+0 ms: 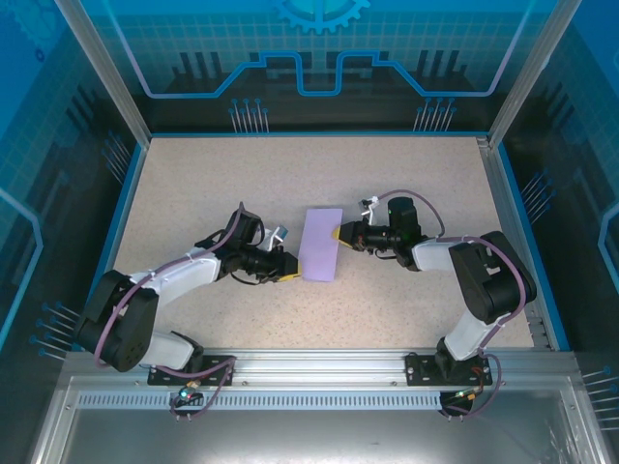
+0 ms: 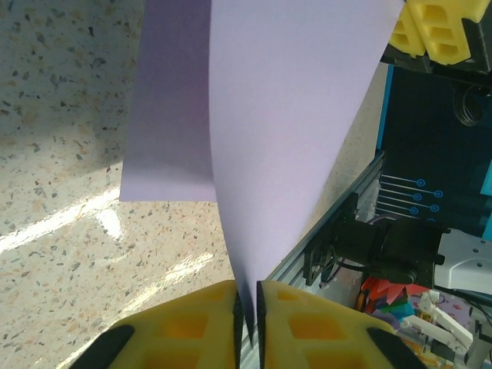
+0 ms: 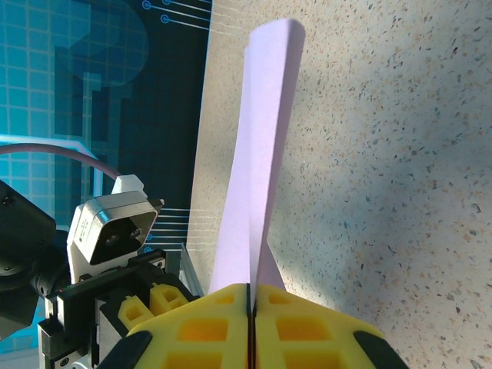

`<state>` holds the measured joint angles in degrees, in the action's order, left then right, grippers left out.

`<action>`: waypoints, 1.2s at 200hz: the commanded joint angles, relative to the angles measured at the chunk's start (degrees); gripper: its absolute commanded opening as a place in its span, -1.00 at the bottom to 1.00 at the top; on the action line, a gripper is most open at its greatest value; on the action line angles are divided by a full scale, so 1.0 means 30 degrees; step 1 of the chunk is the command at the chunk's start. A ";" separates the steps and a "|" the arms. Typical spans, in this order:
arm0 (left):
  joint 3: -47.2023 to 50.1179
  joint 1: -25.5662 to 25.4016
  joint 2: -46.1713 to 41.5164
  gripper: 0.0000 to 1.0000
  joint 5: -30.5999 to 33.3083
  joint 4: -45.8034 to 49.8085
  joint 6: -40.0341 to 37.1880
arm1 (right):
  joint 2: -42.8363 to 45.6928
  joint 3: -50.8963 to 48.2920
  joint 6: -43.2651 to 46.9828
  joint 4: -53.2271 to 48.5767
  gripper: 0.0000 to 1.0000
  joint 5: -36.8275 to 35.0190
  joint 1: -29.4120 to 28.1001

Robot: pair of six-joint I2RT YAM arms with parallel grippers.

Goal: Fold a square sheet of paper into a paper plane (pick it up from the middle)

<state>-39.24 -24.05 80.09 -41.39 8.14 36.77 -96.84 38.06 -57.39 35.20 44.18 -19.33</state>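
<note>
The square sheet of paper (image 1: pixel 320 253) is lavender and doubled over, and it stands between the two grippers at mid-table. My left gripper (image 1: pixel 293 271) is at its near left edge. In the left wrist view the yellow jaws (image 2: pixel 247 307) stand almost together, with a tapering edge of the paper (image 2: pixel 292 115) pinched in the narrow slit. My right gripper (image 1: pixel 340 235) holds the far right edge. In the right wrist view its jaws (image 3: pixel 251 296) are pressed tight on the folded paper (image 3: pixel 261 154), which rises away from them.
The speckled tabletop (image 1: pixel 213 184) has a blue rim and metal posts around it. An aluminium rail (image 1: pixel 309 362) runs along the near edge by the arm bases. The right gripper's yellow fingers (image 2: pixel 434 31) appear in the left wrist view, and the left gripper's fingers (image 3: pixel 146 307) in the right wrist view.
</note>
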 commanded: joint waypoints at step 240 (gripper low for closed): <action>-0.6638 -0.1509 0.6836 -0.78 0.0751 0.4804 -0.2480 | 0.1425 0.3996 1.0392 -1.6673 0.07 -0.9136 -0.0908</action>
<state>-56.55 -27.83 98.98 -39.64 19.75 30.89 -94.80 48.10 -30.98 -5.61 23.44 -21.41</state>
